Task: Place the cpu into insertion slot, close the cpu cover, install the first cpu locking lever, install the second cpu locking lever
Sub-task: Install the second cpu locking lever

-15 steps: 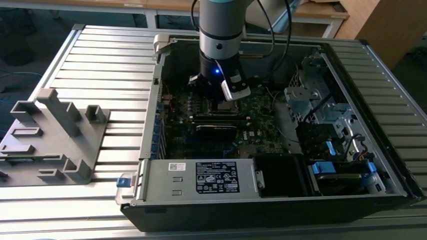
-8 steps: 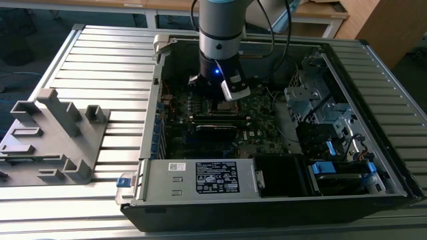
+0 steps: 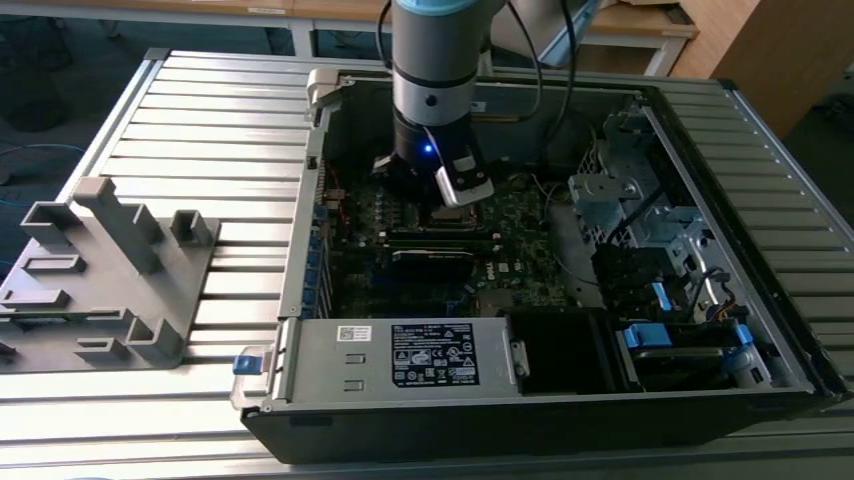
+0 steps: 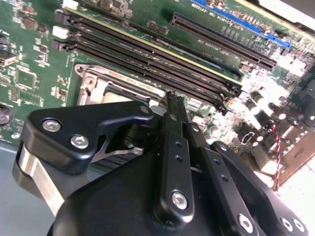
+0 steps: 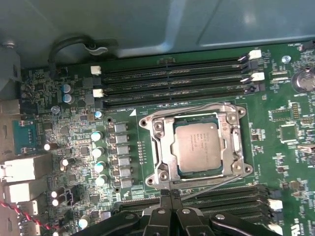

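The cpu (image 5: pixel 197 145), a dull silver square, lies flat in the insertion slot (image 5: pixel 158 129) on the green motherboard. The cpu cover (image 5: pixel 229 142), a silver frame with a window, is down around it. One thin wire lever (image 5: pixel 187 109) runs along the slot's far edge. Another lever (image 5: pixel 216 183) slants along the near edge, its end right at my fingertips. My gripper (image 5: pixel 170 195) is shut, with nothing seen between the fingers. It hovers just beside the slot (image 4: pixel 106 86), also seen in the second wrist view (image 4: pixel 172 101). In the exterior view the gripper (image 3: pixel 447 205) reaches down into the open computer case.
Long black memory slots (image 5: pixel 172 81) flank the socket on both sides. Capacitors (image 5: pixel 101 152) stand nearby. In the exterior view a labelled power supply box (image 3: pixel 400 355) sits at the case front and a drive cage (image 3: pixel 627 200) on the right. A grey fixture (image 3: pixel 107 270) lies outside on the left.
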Available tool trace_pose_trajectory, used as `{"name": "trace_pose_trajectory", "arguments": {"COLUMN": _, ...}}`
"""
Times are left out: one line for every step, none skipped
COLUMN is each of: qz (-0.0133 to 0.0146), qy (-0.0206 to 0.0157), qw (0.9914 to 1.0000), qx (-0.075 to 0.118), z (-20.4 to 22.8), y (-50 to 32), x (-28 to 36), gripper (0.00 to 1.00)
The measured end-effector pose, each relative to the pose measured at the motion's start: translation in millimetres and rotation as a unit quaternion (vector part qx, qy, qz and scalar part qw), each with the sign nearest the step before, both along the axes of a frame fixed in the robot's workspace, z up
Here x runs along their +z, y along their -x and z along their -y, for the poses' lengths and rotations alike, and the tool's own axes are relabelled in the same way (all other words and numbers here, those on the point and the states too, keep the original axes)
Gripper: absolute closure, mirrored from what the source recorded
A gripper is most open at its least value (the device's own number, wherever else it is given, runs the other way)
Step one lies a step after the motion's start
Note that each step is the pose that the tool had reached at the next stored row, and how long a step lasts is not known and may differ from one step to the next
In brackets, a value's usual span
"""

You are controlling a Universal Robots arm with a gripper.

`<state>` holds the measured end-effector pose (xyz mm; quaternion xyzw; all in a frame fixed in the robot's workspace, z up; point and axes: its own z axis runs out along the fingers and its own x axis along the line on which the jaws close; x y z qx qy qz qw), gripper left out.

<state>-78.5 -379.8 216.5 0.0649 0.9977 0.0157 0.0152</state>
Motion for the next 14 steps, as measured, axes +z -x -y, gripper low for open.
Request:
{"name": "trace_pose_trajectory", "arguments": {"qz": 0.0000, "qy": 0.0000, "qw": 1.00000, "qx": 0.000, "z": 0.0, "y": 0.9, "x": -1.2, "gripper": 0.89}}
{"name": "trace_pose_trajectory", "arguments": {"qz": 0.0000, "qy": 0.0001, "qw": 1.00000, "qx": 0.000, "z": 0.0, "y": 1.7, "x": -2.3, "gripper": 0.89}}
{"name": "trace_pose_trajectory", "arguments": {"qz": 0.0000, "qy": 0.0000, "qw": 1.00000, "qx": 0.000, "z": 0.0, "y": 2.5, "x": -3.6, "gripper": 0.89}}
{"name": "trace_pose_trajectory", "arguments": {"qz": 0.0000, "qy": 0.0000, "qw": 1.00000, "qx": 0.000, "z": 0.0, "y": 3.2, "x": -4.8, "gripper": 0.89}}
{"name": "trace_pose_trajectory", "arguments": {"qz": 0.0000, "qy": 0.0000, "qw": 1.00000, "qx": 0.000, "z": 0.0, "y": 3.7, "x": -5.8, "gripper": 0.89}}
{"name": "trace_pose_trajectory", "arguments": {"qz": 0.0000, "qy": 0.0001, "qw": 1.00000, "qx": 0.000, "z": 0.0, "y": 3.9, "x": -6.6, "gripper": 0.89}}
{"name": "trace_pose_trajectory", "arguments": {"qz": -0.0001, "qy": 0.0002, "qw": 1.00000, "qx": 0.000, "z": 0.1, "y": 3.9, "x": -6.7, "gripper": 0.89}}
{"name": "trace_pose_trajectory", "arguments": {"qz": -0.0001, "qy": 0.0002, "qw": 1.00000, "qx": 0.000, "z": 0.1, "y": 3.9, "x": -6.7, "gripper": 0.89}}
{"name": "trace_pose_trajectory", "arguments": {"qz": -0.0001, "qy": 0.0003, "qw": 1.00000, "qx": 0.000, "z": 0.1, "y": 3.9, "x": -6.7, "gripper": 0.89}}
{"name": "trace_pose_trajectory", "arguments": {"qz": -0.0001, "qy": 0.0003, "qw": 1.00000, "qx": 0.000, "z": 0.0, "y": 4.0, "x": -6.8, "gripper": 0.89}}
{"name": "trace_pose_trajectory", "arguments": {"qz": 0.0000, "qy": 0.0002, "qw": 1.00000, "qx": 0.000, "z": 0.0, "y": 4.0, "x": -6.8, "gripper": 0.89}}
{"name": "trace_pose_trajectory", "arguments": {"qz": 0.0000, "qy": 0.0002, "qw": 1.00000, "qx": 0.000, "z": 0.0, "y": 4.0, "x": -6.9, "gripper": 0.89}}
{"name": "trace_pose_trajectory", "arguments": {"qz": 0.0003, "qy": 0.0001, "qw": 1.00000, "qx": 0.000, "z": 0.0, "y": 4.2, "x": -7.2, "gripper": 0.89}}
{"name": "trace_pose_trajectory", "arguments": {"qz": 0.0005, "qy": 0.0000, "qw": 1.00000, "qx": 0.000, "z": -0.1, "y": 4.4, "x": -7.8, "gripper": 0.89}}
